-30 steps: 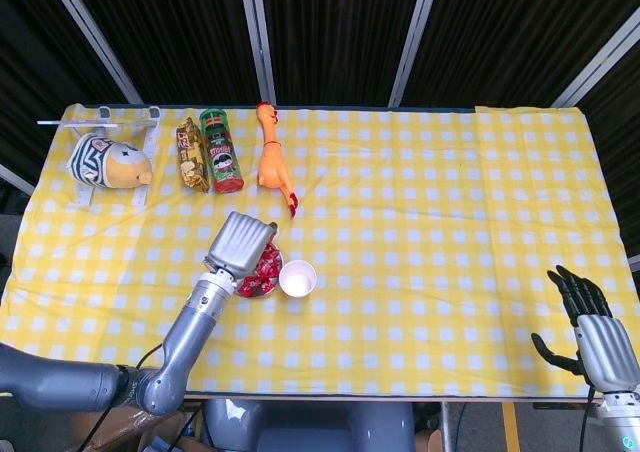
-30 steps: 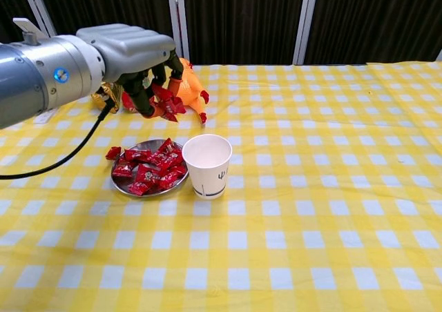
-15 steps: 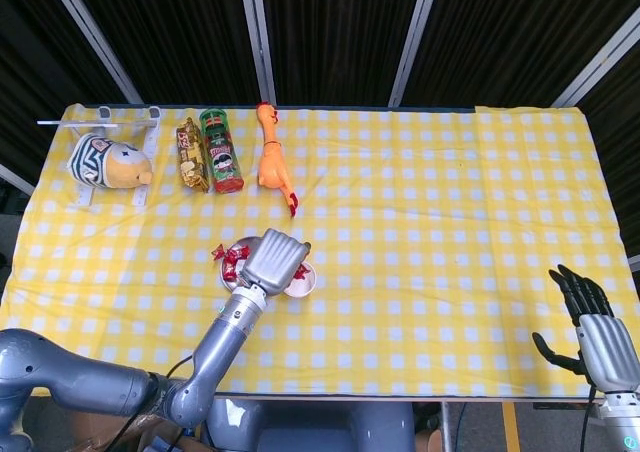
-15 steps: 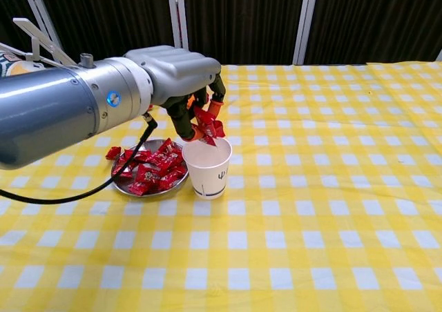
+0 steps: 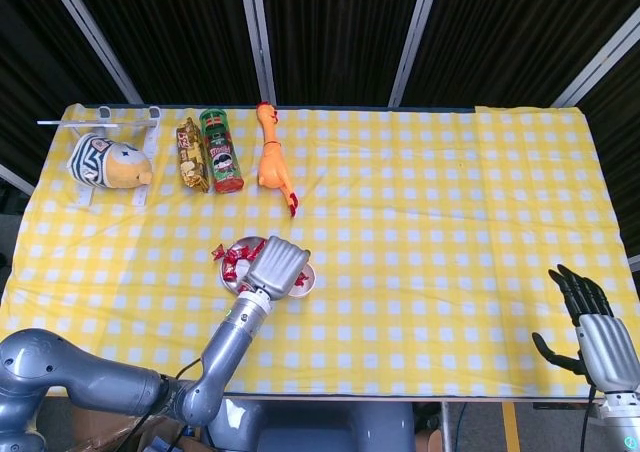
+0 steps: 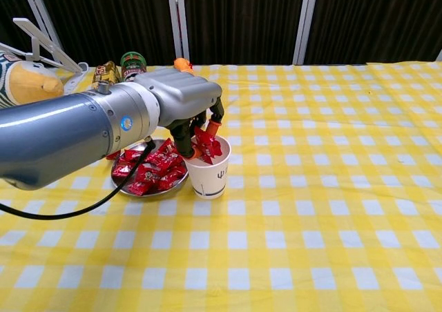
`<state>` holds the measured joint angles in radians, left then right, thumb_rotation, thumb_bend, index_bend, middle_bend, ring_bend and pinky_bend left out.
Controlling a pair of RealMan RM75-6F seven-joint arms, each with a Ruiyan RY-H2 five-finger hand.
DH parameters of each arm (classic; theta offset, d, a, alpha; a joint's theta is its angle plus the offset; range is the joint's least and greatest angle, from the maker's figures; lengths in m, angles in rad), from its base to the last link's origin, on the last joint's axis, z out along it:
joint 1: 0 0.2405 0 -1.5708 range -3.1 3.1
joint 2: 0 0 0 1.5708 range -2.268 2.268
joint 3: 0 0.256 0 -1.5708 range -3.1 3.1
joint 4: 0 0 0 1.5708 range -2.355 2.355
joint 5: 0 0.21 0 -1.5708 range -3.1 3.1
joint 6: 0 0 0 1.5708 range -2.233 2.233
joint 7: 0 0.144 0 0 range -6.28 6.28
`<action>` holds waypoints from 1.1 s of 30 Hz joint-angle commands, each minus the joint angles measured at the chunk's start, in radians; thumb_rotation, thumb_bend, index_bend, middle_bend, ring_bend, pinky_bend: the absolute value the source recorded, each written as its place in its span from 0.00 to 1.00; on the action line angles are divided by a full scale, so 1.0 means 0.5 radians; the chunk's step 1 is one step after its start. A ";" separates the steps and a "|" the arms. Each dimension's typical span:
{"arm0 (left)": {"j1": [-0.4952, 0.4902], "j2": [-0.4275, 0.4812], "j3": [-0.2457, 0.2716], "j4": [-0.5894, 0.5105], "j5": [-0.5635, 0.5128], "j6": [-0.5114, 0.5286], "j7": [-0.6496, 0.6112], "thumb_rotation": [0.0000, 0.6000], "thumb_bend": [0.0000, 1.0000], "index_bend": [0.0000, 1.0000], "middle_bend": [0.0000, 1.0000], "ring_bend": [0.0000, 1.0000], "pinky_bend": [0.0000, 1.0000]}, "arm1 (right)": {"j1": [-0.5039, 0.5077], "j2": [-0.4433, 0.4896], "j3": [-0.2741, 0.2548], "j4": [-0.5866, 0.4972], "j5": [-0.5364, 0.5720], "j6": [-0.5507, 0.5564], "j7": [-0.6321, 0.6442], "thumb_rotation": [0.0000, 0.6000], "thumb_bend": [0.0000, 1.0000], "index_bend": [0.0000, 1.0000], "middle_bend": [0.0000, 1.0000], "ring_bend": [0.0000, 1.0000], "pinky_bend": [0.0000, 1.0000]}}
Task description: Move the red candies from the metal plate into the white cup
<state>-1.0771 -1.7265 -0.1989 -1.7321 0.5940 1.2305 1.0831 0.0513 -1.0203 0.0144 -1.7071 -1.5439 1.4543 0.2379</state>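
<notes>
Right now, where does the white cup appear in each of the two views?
Head view: the white cup sits left of center, mostly hidden under the left hand.
Chest view: it stands left of center, with the hand above its mouth.
Shared landmark: the metal plate touching its left side.

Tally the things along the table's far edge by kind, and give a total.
Plush toy: 1
Snack packet: 1
Pringles can: 1
Rubber chicken: 1
White rack: 1
Total: 5
</notes>
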 commanded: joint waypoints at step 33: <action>0.162 0.361 0.016 -0.259 -0.044 0.128 -0.145 1.00 0.19 0.30 0.34 0.91 0.95 | -0.009 -0.021 0.011 0.018 -0.019 0.044 0.022 1.00 0.39 0.00 0.00 0.00 0.00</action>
<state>-1.0054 -1.5548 -0.2036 -1.8615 0.5853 1.2990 1.0070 0.0470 -1.0305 0.0200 -1.6982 -1.5531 1.4763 0.2488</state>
